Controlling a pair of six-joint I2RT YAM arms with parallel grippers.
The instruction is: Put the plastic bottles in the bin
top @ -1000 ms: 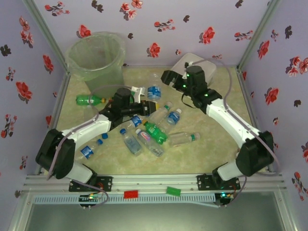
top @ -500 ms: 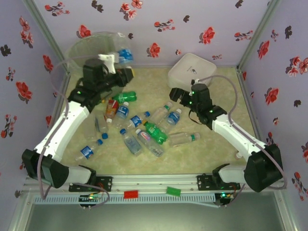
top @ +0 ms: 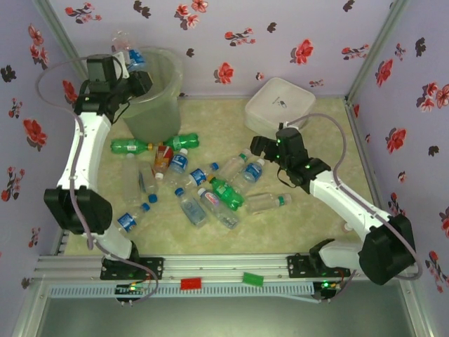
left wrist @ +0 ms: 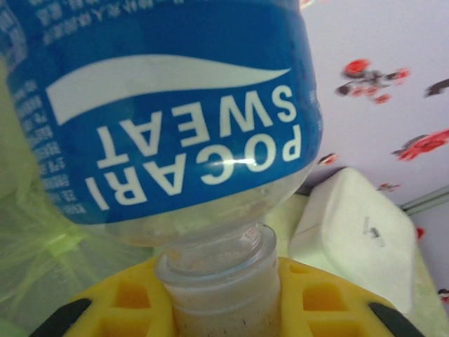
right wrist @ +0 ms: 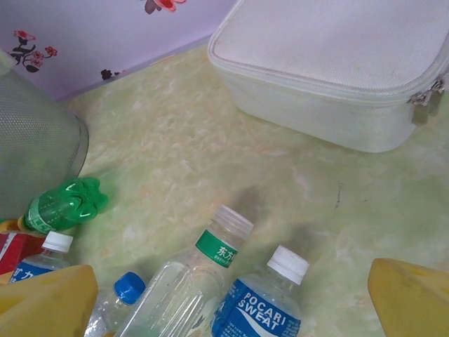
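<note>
Clamped on the neck of a blue-labelled bottle (top: 135,56), my left end effector (top: 128,64) holds it high over the left edge of the bin (top: 154,116) (the label reads upside down in the wrist view). My right end effector (top: 257,144) hangs with jaws wide above the pile, gripping nothing. Whether anything already lies inside the bin I cannot quite tell through its cloudy wall. I judge the job early: roughly a dozen plastic bottles (top: 210,189) lie scattered on the worktop (top: 302,225).

Overhead view looks down across the table (top: 309,225); both close wrist views share the white box (left wrist: 351,239).
</note>
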